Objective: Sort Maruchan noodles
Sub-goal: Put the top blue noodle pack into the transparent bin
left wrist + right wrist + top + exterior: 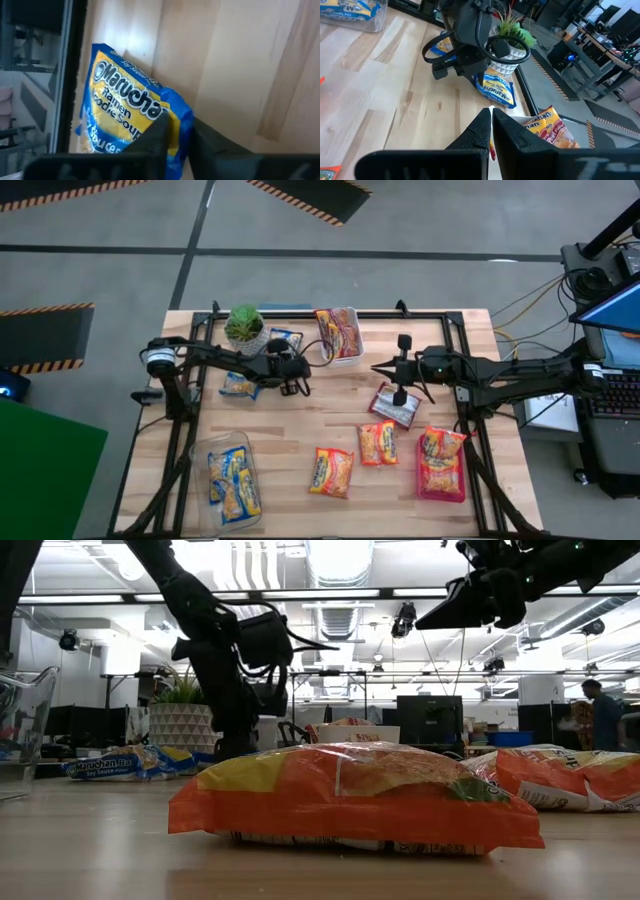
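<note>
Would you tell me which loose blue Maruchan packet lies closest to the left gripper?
The blue packet just beside the left gripper; the other loose one lies by the plant.

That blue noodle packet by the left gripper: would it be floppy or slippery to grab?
The blue packet looks puffy and crinkled, so its wrapper probably gives while the noodle block stays stiff. Its glossy film may slide on the wooden table. The left gripper seems nearly closed.

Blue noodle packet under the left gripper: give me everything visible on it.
The blue noodle packet is a flat glossy plastic pouch, blue with a yellow centre, printed "Maruchan" in white and "Ramen Noodle Soup" in dark blue. It looks sealed and slightly puffed, lying flat on the light wooden table near its left side, beside the potted plant and the black frame rail. The left gripper sits right over its edge, jaws nearly together; whether they pinch the packet cannot be told.
</note>
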`<state>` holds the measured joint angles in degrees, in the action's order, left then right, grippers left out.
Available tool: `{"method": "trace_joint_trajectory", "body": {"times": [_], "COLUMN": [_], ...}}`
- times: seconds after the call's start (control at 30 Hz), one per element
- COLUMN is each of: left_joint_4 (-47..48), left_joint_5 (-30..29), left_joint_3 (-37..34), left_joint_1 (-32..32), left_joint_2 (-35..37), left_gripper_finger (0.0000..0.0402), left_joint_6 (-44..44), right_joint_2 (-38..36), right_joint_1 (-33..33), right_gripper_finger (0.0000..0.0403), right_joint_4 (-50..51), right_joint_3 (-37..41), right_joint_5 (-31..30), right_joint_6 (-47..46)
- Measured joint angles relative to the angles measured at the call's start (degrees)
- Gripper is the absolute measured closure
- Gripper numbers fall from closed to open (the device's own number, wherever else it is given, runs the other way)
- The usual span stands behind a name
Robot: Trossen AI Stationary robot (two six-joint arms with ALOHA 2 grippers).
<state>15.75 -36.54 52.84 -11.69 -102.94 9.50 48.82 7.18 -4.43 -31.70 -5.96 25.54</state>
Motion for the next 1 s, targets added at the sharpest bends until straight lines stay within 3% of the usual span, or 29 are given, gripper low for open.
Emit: {"method": "trace_joint_trajectory", "body": {"times": [0.1,0.37,0.63,0.8,1.0], "left_joint_4": [0.3,0.9,0.5,1.0,2.2], "left_joint_5": [4.3,15.3,32.5,33.3,32.8], "left_joint_3": [0.0,0.0,0.0,2.6,7.9], "left_joint_1": [-0.3,1.4,7.3,10.5,12.9], "left_joint_2": [0.0,0.6,3.1,3.3,3.3], "left_gripper_finger": [0.0395,0.0401,0.0401,0.04,0.0365], "left_joint_6": [-0.9,-4.8,-11.4,-16.7,-14.9], "right_joint_2": [0.0,0.0,0.0,0.0,0.0], "right_joint_1": [0.0,0.0,0.0,0.0,0.0], "right_gripper_finger": [0.0394,0.0394,0.0394,0.0394,0.0394], "right_joint_4": [0.0,-0.1,-0.1,-0.6,-2.2], "right_joint_3": [0.0,0.0,0.0,0.0,-0.8], "right_joint_5": [0.0,0.0,0.0,0.0,1.6], "right_joint_6": [0.0,0.1,0.0,0.2,2.3]}}
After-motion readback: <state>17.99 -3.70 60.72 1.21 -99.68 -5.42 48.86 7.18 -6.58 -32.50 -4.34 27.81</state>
